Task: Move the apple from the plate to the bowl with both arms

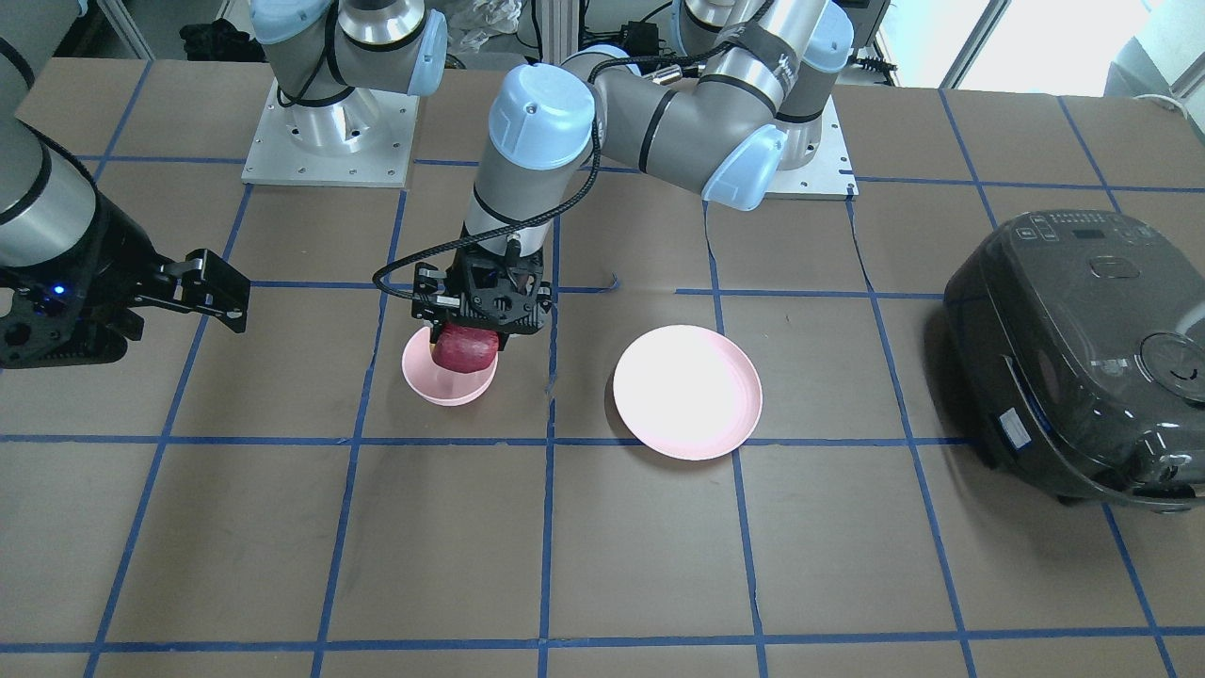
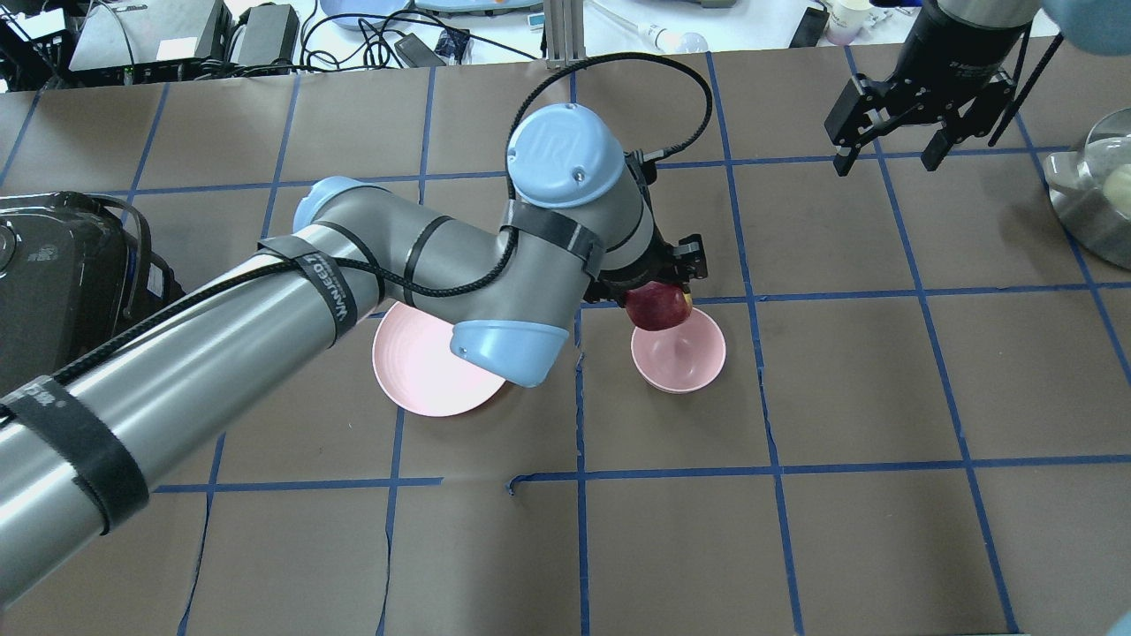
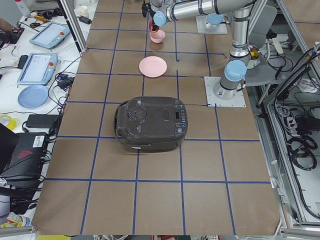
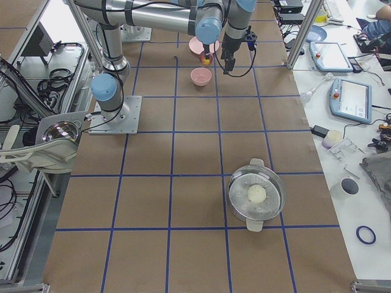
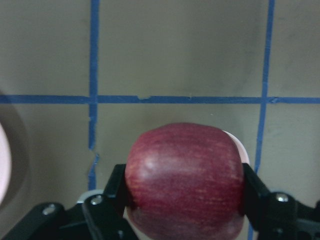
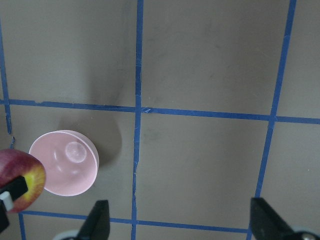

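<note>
My left gripper is shut on the dark red apple and holds it just above the small pink bowl, over the bowl's rim on the side away from the robot. The overhead view shows the apple overlapping the bowl's far-left rim. In the left wrist view the apple sits between both fingers. The wide pink plate lies bare beside the bowl, partly under the left arm in the overhead view. My right gripper is open and empty, far off to the side.
A dark rice cooker stands at the table's end on my left. A steel pot with a pale round thing inside stands at the table's end on my right. Blue tape lines grid the brown table.
</note>
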Motion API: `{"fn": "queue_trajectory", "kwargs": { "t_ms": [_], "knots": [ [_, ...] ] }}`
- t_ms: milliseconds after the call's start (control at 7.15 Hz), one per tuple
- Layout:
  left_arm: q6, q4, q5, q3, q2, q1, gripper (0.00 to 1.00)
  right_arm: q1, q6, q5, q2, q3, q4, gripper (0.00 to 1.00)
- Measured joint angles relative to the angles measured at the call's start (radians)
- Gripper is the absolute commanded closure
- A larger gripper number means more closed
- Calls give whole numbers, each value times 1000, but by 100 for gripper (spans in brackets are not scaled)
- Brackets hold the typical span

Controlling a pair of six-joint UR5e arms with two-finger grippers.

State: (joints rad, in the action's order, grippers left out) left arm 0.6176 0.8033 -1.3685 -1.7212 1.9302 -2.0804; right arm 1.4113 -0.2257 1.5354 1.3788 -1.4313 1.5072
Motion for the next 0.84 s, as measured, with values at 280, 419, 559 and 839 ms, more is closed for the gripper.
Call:
{"fn": "queue_trajectory", "kwargs": {
  "t_ms": [280,419,559,839],
  "knots": [
    [38,-33,-2,2,47,-38,48,0,6,3,1,4,-1,0],
    [39,-45,-4,3,69,-41,32,0,7,3,2,4,-1,0],
    [36,-52,-6,4,87,-42,19,0,8,3,2,4,-1,0],
    [27,-56,-8,11,101,-42,0,0,7,3,2,3,-2,0]
  ]
}}
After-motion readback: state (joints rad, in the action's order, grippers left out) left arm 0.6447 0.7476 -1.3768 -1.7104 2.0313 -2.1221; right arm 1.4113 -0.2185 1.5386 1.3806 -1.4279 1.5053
